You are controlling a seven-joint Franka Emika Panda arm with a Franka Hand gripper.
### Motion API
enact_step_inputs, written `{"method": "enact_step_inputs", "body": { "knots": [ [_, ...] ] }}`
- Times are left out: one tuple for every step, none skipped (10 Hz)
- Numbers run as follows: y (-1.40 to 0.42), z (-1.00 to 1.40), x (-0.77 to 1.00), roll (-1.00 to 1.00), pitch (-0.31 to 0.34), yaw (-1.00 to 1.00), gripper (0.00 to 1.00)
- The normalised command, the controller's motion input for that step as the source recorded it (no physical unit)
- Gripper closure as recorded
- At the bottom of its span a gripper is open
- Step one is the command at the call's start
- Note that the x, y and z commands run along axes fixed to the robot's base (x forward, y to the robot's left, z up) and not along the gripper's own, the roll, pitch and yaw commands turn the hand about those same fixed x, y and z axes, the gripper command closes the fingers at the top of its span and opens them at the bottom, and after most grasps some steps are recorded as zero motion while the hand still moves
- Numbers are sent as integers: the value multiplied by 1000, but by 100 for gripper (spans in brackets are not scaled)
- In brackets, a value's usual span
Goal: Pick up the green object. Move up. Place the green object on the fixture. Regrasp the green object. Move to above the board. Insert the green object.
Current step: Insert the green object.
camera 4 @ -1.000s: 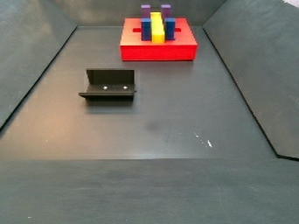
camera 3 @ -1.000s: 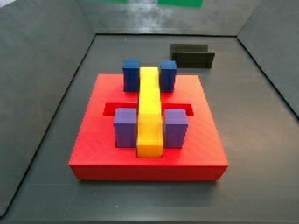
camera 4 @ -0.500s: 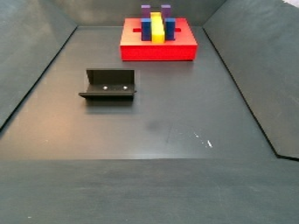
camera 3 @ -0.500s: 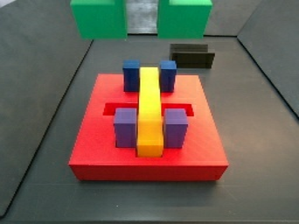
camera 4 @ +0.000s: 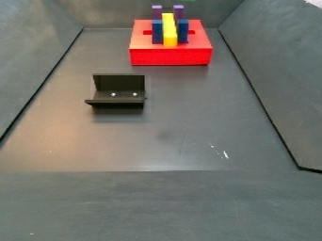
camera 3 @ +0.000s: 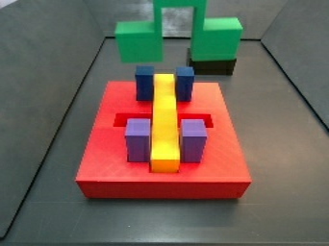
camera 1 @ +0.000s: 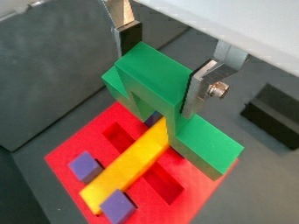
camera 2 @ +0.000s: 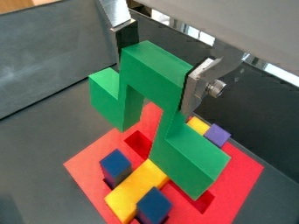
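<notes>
Fingers (camera 1: 205, 77) of the gripper (camera 2: 160, 54) are being kept clamped on the green object (camera 2: 158, 103), which is being held above the board (camera 3: 103, 163), presumably for insertion.

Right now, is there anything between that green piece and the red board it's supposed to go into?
Yes, the yellow bar and the blocks. The end effector holds the green piece in the air above the red board. The yellow bar lies under the piece's open gap, with blue blocks and purple blocks alongside it.
</notes>
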Motion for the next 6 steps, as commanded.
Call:
{"method": "enact_step_inputs", "body": {
  "knots": [
    [49,-280,46,-414,0,-240,100],
    [-171,-243,0,-399,-14,9,100],
    [-137,-317,17,-356,-44,126,100],
    [-163,-291,43,-364,-67,123,100],
    [-120,-340,23,-346,-81,77,100],
    [-71,-620,74,-214,-31,26,100]
  ]
}}
